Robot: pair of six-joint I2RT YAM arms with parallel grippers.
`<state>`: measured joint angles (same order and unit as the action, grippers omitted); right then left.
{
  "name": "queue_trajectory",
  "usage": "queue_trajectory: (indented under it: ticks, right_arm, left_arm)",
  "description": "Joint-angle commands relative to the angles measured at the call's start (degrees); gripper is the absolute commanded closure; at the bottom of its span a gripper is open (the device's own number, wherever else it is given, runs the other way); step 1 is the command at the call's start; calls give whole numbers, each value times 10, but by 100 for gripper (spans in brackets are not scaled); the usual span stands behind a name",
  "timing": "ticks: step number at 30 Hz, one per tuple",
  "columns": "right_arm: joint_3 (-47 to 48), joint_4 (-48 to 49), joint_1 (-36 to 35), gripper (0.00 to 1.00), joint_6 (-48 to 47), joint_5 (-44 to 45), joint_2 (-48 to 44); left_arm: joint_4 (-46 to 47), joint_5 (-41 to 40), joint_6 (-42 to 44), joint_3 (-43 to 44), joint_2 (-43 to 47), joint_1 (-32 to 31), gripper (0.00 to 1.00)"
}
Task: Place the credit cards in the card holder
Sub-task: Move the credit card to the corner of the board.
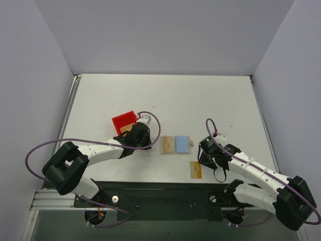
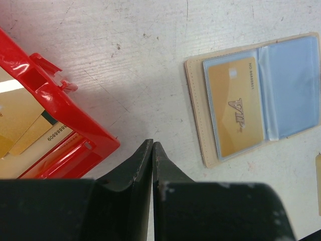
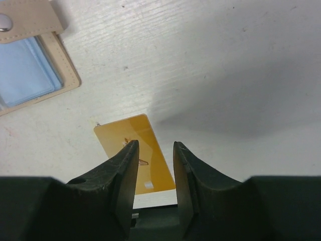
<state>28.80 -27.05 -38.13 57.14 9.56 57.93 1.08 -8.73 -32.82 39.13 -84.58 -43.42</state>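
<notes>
Lying flat on the white surface (image 1: 200,100), a loose credit card (image 3: 153,160) sits directly beneath the right fingers (image 3: 120,170). Its near end is hidden behind the two black tips, its far end pokes out toward 12 o'clock in the wrist view, and a strip of it shows in the gap between them. Those fingers stand apart and close on nothing. Whether the tips touch the card I cannot tell. The card is a thin rectangle, glossy orange-yellow with a pale mark.

Seen from overhead, the card holder (image 1: 175,144) lies at about 11 o'clock from that card, near but not touching, spread open and flat. It is beige-tan with stitched edges, and a small snap tab (image 3: 25,20) carries a metal stud. Its pockets are clear film over pale blue lining. A second credit card (image 2: 235,108), gold with "VIP" printed on it, fills the half toward 9 o'clock. The other half shows only the blue.

At about 10 o'clock from the holder stands the red bin (image 1: 124,122), shiny moulded plastic, with more cards (image 2: 22,118) lying in it. The left fingers (image 2: 135,170) hover just beside the bin's corner. They are matte black with scuffed edges and pressed together with nothing between them.
</notes>
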Motion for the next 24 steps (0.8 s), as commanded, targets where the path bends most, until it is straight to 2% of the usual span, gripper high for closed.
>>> queue_trajectory:
  ticks: [1,16,24]
  right_arm:
    - [-25,15,12,70,-1,-14,19]
    - [-69,77,5,71,-1,-90,52]
    - [-79,75,-15,76,-3,-126,60]
  left_arm:
    - [19,5,-4,12,-5,-2,87]
    - [23,11,-7,10,-4,-3,87]
    - [24,12,-12,5,0,-2,87]
